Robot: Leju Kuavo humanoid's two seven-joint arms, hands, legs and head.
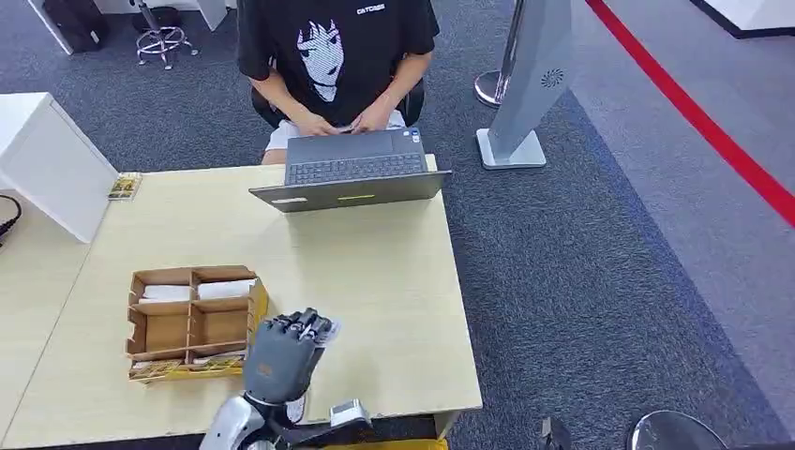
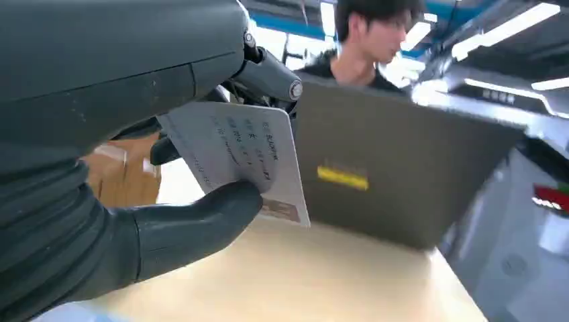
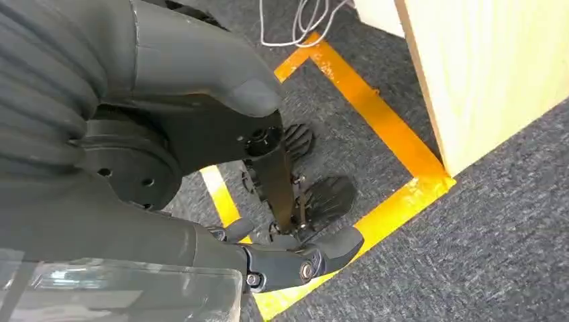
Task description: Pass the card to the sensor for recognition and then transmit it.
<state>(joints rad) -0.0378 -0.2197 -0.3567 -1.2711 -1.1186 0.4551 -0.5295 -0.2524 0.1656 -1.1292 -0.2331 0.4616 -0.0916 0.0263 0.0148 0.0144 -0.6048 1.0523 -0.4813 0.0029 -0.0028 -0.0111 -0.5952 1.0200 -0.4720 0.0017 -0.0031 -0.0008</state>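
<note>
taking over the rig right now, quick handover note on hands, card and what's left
Left robot hand: holds the card between thumb and fingers, raised over the table beside the cardboard organizer.
Right robot hand: hangs beside the table, over the floor, holds nothing, fingers apart.
Done: card picked up.
Left: present it to the sensor, then hand it over. A person sits at the laptop opposite.

White card (image 2: 238,153) with dark print, grey laptop (image 1: 352,173), pale wooden table (image 1: 375,281), brown tray (image 1: 192,323)

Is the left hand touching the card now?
Touching. In the left wrist view the left hand pinches the card: its thumb presses the printed face, darker fingers behind.
</note>
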